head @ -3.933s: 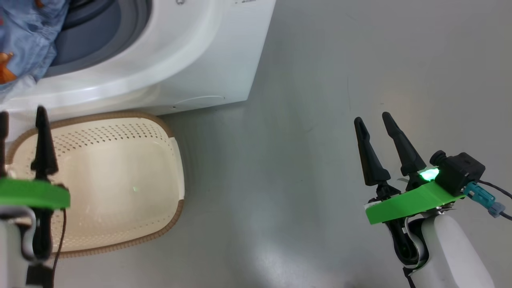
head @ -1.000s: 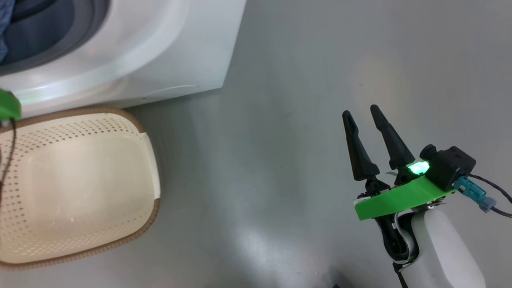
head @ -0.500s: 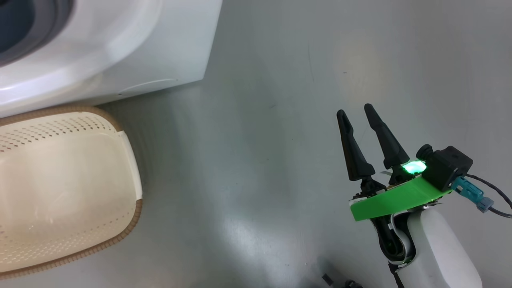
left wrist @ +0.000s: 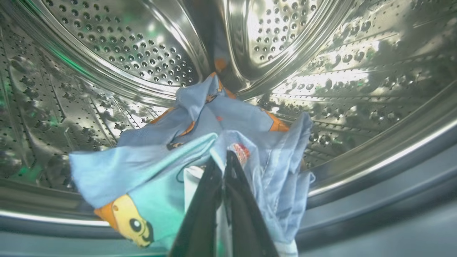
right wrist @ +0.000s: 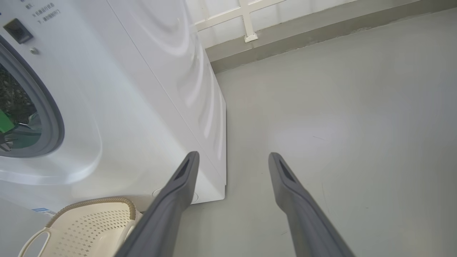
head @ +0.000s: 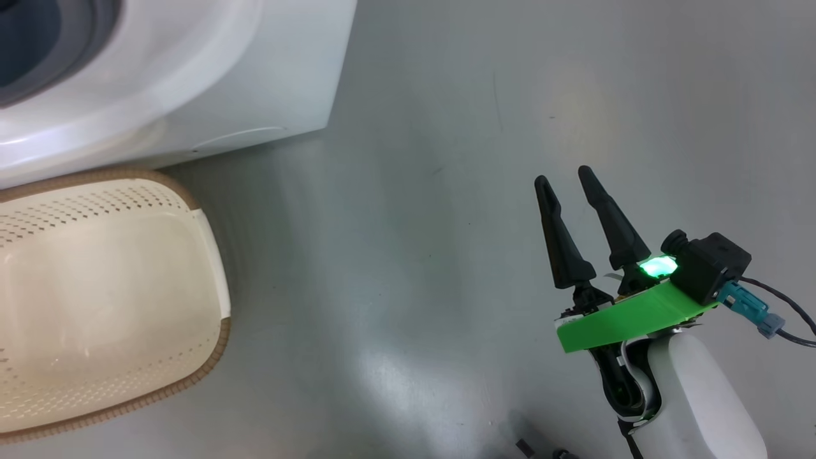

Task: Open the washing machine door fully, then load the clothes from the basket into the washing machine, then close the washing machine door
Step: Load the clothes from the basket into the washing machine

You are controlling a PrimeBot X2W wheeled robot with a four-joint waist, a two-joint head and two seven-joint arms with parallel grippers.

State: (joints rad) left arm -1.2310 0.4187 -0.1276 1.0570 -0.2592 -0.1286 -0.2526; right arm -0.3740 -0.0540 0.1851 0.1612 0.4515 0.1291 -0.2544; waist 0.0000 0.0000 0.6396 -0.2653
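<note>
Left tool (left wrist: 224, 159) pinches clothes (left wrist: 185, 142), tips pressed together, inside washing machine (head: 191, 76) drum (left wrist: 125, 46); fabric bunched around and just ahead of tips. Right tool (head: 563, 176) spread, empty, well right of machine. Left arm nearer.

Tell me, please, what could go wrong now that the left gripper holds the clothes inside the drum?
1. The clothes bunch around the shut left gripper, so they might cling on release and be dragged back out.
2. Their lower folds hang near the drum's front lip, so they could drape over the grey gasket and catch in the door later.
</note>
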